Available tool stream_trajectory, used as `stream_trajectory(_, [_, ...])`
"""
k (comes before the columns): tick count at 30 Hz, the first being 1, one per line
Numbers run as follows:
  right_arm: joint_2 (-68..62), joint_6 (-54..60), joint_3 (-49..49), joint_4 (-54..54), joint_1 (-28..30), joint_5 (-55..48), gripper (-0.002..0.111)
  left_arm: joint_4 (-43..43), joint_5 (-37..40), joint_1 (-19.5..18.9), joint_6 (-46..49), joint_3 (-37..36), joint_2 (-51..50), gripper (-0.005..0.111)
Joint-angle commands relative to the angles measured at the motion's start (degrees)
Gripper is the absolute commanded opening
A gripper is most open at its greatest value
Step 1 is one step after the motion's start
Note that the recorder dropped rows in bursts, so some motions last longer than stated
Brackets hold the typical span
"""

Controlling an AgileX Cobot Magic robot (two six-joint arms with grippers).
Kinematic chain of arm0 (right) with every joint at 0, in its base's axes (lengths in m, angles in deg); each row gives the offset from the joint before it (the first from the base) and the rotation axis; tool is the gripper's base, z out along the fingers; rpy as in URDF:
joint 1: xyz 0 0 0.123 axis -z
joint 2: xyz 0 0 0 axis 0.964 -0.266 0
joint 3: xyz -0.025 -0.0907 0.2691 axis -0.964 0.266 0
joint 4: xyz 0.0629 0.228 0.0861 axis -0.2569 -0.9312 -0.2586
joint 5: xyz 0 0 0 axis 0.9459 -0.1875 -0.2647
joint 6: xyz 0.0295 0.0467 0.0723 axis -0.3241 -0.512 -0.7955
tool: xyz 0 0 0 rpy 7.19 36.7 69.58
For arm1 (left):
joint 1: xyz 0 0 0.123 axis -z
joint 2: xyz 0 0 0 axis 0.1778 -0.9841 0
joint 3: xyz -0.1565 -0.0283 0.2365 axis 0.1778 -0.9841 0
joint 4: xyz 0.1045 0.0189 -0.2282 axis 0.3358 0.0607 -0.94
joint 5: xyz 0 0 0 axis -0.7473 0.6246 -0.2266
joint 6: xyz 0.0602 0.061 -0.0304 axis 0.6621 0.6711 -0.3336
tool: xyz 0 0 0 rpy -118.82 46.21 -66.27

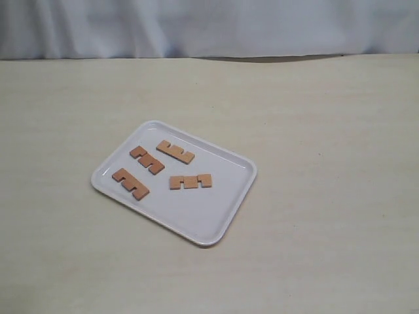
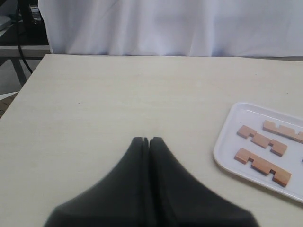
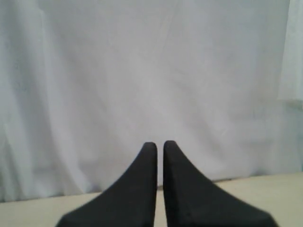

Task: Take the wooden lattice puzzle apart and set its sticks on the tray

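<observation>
The white tray (image 1: 204, 217) lies at the middle of the table in the exterior view. Several reddish-brown notched sticks lie flat and apart on it: one at the back (image 1: 175, 152), one left of it (image 1: 146, 159), one nearest the left rim (image 1: 130, 183) and one toward the middle (image 1: 190, 181). No assembled lattice puzzle is in view. Neither gripper appears in the exterior view. My left gripper (image 2: 148, 139) is shut with nothing in it, above bare table, with the tray (image 2: 226, 158) and its sticks (image 2: 262, 166) off to one side. My right gripper (image 3: 160, 143) faces the white curtain, its fingers almost touching and holding nothing.
A white curtain (image 1: 209, 26) hangs along the far edge of the light wooden table (image 1: 327, 131). In the left wrist view a table corner (image 2: 45, 56) shows, with a dark frame and cables (image 2: 19, 42) beyond it.
</observation>
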Motion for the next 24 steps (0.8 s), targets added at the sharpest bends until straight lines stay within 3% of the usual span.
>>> stream_trajectory(1, [0.2, -0.2, 7.3, -1.0, -0.1, 2.6, 0.005, -0.1, -0.1, 0.3, -0.1, -0.1, 0.1, 0.000])
stream_trajectory(6, [0.2, -0.1, 16.3, -1.0, -0.1, 11.2, 0.005, -0.1, -0.1, 0.3, -0.1, -0.1, 0.1, 0.000])
stream_trajectory(9, [0.2, 0.1, 16.3, -0.3, -0.1, 5.6, 0.005, 0.2, -0.5, 0.3, -0.1, -0.1, 0.1, 0.000])
stream_trajectory(24, [0.2, -1.0, 16.3, -1.7, -0.1, -1.6, 0.005, 0.2, -0.2, 0.3, -0.1, -0.1, 0.1, 0.000])
